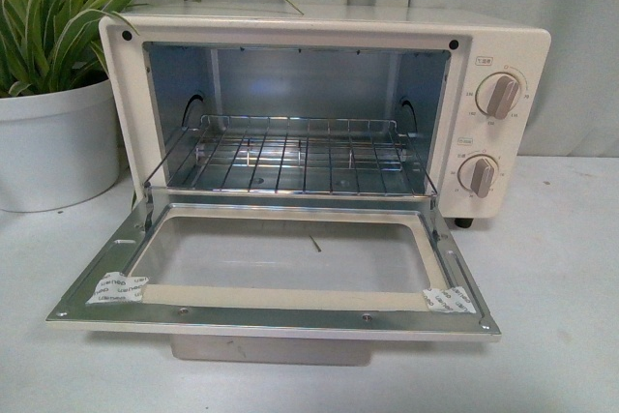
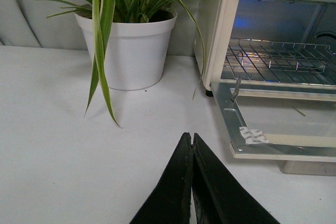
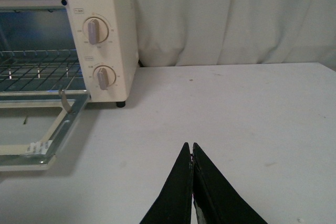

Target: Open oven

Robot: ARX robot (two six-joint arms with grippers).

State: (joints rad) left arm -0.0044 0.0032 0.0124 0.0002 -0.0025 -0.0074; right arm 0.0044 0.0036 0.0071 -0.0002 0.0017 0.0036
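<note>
Cream-white boxy toaster oven (image 1: 319, 113) sat with its glass-windowed door (image 1: 276, 273) dropped flat on the white counter (image 3: 236, 108), left hand (image 2: 192, 139) and right hand (image 3: 191, 148) both pinched together, clear of it.

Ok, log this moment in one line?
toaster oven door: fully open | left end effector: shut, clear | right end effector: shut, clear
</note>
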